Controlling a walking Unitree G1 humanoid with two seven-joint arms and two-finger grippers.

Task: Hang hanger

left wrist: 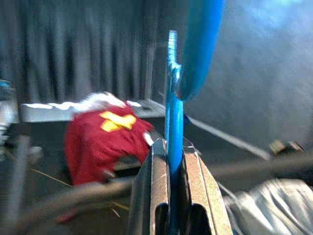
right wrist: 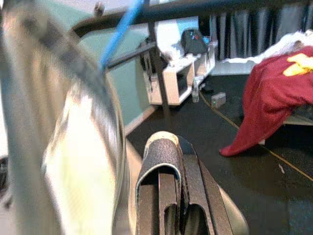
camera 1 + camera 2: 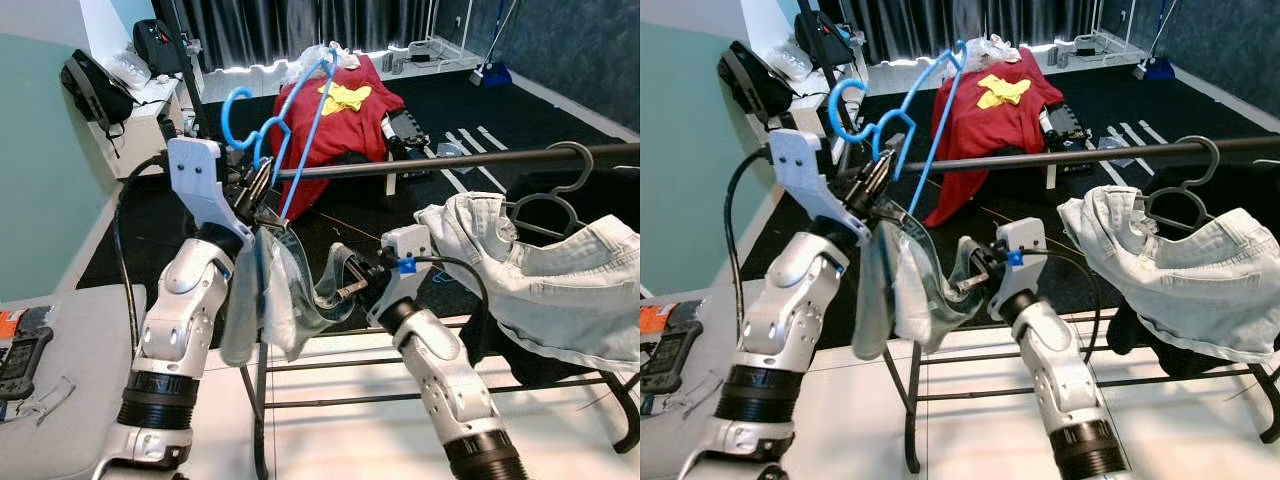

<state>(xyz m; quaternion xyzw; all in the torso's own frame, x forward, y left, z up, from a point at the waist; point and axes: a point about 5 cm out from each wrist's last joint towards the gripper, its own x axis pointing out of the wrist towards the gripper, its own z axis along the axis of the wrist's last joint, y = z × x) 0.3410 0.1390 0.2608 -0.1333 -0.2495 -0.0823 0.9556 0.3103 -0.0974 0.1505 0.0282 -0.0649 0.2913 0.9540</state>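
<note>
Your left pincer (image 3: 258,188) is clamped on the blue hanger (image 3: 290,125), held up at the dark rail (image 3: 450,160), hook beside it. Your right pincer (image 3: 345,290) pinches the grey garment's (image 3: 275,300) waistband below.

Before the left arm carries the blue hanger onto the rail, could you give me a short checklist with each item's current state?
1. Left gripper shut on the blue hanger: ok.
2. Hook over the black rail: not ok, it sits beside the rail's end.
3. Garment draped on the hanger: not ok, one end of the hanger is bare.
4. Right gripper pinching the garment's edge: ok.
5. Free rail before the hung denim garment: ok.
</note>
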